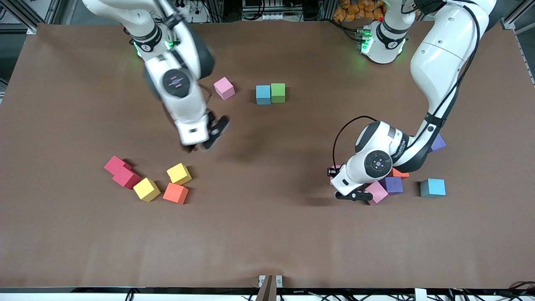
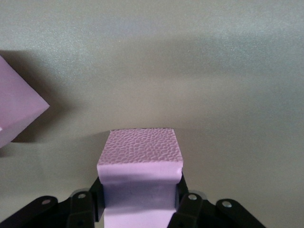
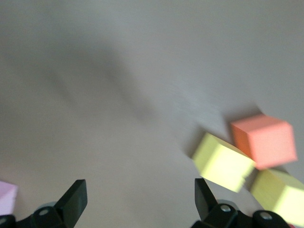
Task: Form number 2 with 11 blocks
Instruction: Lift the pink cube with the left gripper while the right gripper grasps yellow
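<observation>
Brown table (image 1: 267, 234), cables (image 1: 418, 295) along edge

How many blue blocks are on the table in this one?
2. One blue block touches the green block, farther from the front camera; the other sits toward the left arm's end, nearer that camera. The left arm may hide more.

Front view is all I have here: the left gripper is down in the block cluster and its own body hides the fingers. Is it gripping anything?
Observer: Yes. In the left wrist view the left gripper has a pink block clamped between its fingers.
Operator: Is another block close to that one?
Observer: A second pink block sits beside it, apart from it.
Operator: And the right gripper, open or shut?
Observer: The right gripper is open and empty, over bare table; an orange block and two yellow blocks lie ahead of it.
</observation>
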Controlling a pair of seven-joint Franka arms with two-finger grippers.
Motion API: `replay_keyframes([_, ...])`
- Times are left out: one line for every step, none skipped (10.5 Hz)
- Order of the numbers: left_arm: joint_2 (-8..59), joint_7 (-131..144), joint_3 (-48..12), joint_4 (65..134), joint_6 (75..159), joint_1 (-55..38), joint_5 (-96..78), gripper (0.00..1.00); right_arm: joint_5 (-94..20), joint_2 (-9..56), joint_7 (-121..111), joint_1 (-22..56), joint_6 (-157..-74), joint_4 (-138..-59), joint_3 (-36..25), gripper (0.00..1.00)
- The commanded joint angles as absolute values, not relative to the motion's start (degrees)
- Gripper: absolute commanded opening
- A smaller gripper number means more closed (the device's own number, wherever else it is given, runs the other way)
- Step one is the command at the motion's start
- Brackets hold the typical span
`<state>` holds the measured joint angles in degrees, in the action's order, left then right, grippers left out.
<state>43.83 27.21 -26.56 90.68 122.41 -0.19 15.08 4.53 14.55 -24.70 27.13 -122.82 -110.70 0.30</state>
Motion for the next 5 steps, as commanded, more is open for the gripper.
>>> replay_keyframes([43.60, 28.73, -26.72, 89.91, 122.43, -0.27, 15.73, 0.43, 4.31, 17.12, -23.91, 20.33, -122.17, -106.37, 1.32, 1.00])
replay_keyframes([42.72, 28.65, -26.72, 90.09, 122.43, 0.26, 15.65, 0.42, 2.91, 19.66, -24.17, 16.82, -121.38, -103.39, 1.41, 1.00])
replay_keyframes([41.41, 29.00, -26.81, 90.44, 121.56, 0.35, 15.38, 0.40, -0.06, 21.78, -24.52, 14.53, -119.11, -100.84, 1.41, 1.00])
replay_keyframes([40.18, 30.22, -26.81, 90.70, 119.03, 0.26, 13.47, 0.39, -1.04, 24.32, -24.78, 13.28, -118.05, -98.37, 1.41, 1.00])
replay_keyframes([39.38, 32.06, -26.98, 90.62, 115.78, 0.26, 11.36, 0.41, -1.23, 25.39, -24.70, 13.01, -118.56, -98.26, 1.41, 1.00])
